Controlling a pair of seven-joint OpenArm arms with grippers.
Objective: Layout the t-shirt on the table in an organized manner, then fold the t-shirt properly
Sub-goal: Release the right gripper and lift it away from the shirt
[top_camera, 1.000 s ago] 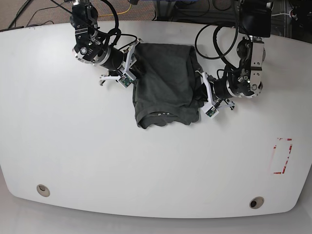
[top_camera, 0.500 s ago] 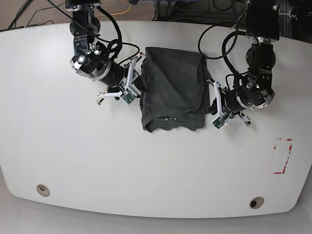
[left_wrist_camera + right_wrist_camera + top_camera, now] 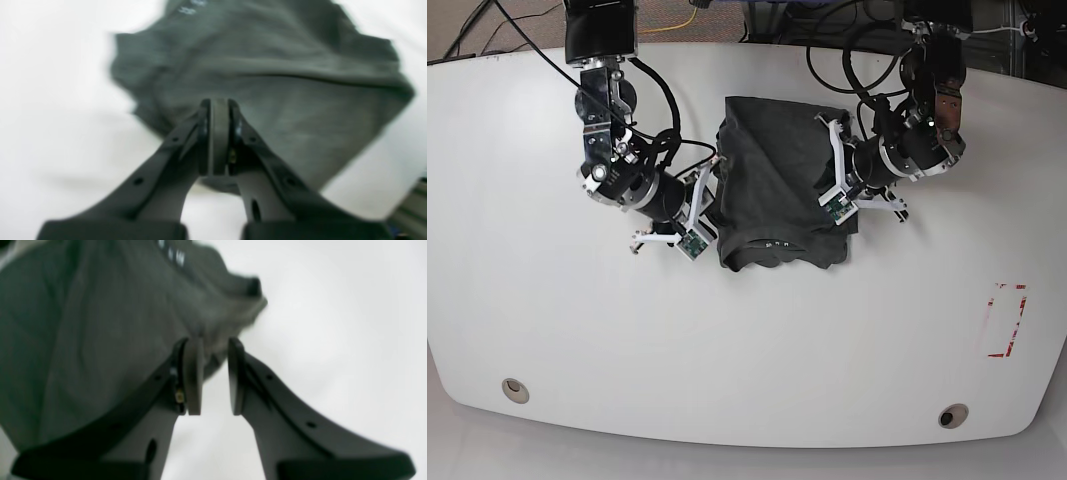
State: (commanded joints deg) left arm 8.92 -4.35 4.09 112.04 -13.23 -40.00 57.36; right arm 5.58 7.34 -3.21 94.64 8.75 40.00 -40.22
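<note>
While the pads of your left gripper (image 3: 218, 140) stand pressed together over the t-shirt (image 3: 782, 185), I cannot tell whether any cloth is between them, because the picture is blurred. Your right gripper (image 3: 213, 373) shows a clear gap with nothing inside, just at the shirt's edge. The shirt lies bunched and partly doubled on the far middle of the table (image 3: 747, 350), between both arms. If you pull now with only one side held, the cloth can drag and crumple more. If the left gripper holds several layers, the layout can fail. Sleeves and lower layers are hidden from you.
</note>
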